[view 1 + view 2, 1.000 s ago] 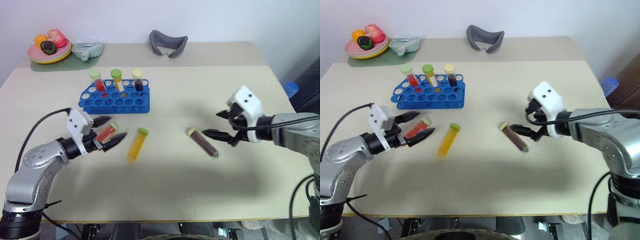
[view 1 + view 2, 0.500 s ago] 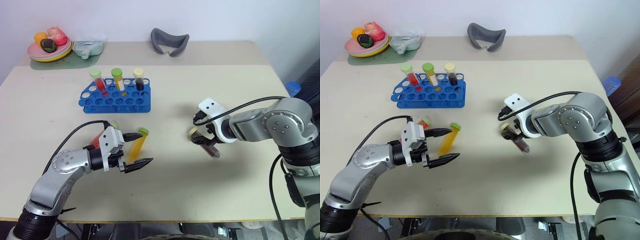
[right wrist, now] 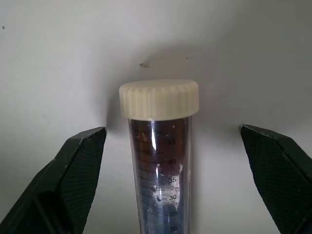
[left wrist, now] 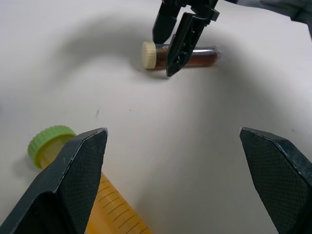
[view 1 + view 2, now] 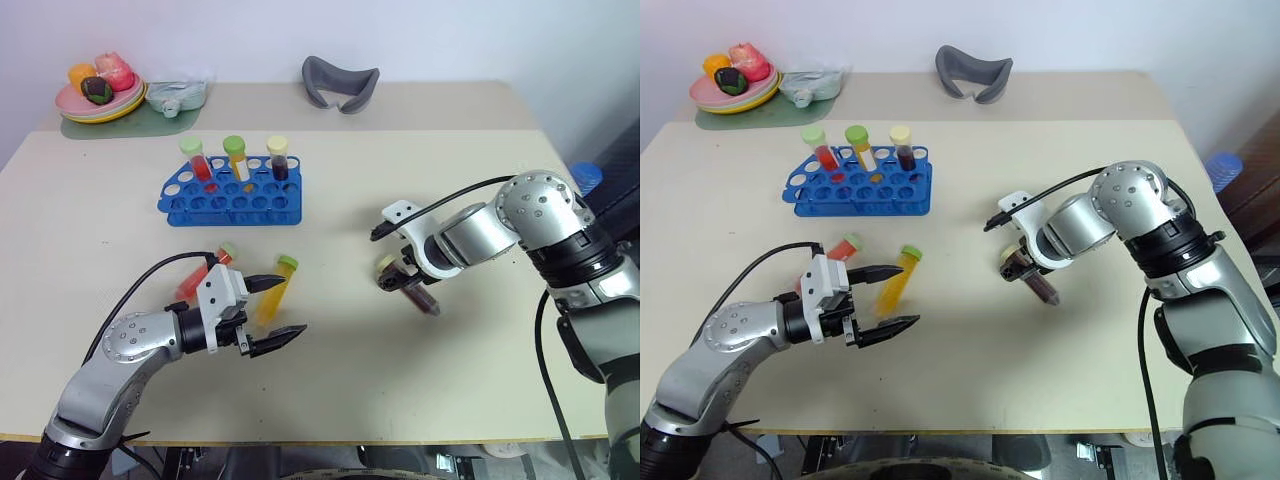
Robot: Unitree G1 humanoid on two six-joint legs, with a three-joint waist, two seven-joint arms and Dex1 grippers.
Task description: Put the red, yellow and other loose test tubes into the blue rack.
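Fingers of your right hand (image 5: pixel 1023 266) stand wide open astride the dark tube (image 5: pixel 1031 277) lying on the tabletop (image 5: pixel 1060 170), well right of the blue rack (image 5: pixel 859 184); close squarely just below its cream cap, while your left hand (image 5: pixel 883 297), open and empty, waits beside the yellow tube (image 5: pixel 894 281).

Beige table (image 5: pixel 420 180), blue rack (image 5: pixel 232 198), tubes (image 5: pixel 274 296)

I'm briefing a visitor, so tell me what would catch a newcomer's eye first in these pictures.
The blue rack stands mid-table with three capped tubes upright in its back row. In front of it the open left hand sits beside a lying yellow tube, while the open right hand straddles a dark tube with a cream cap.
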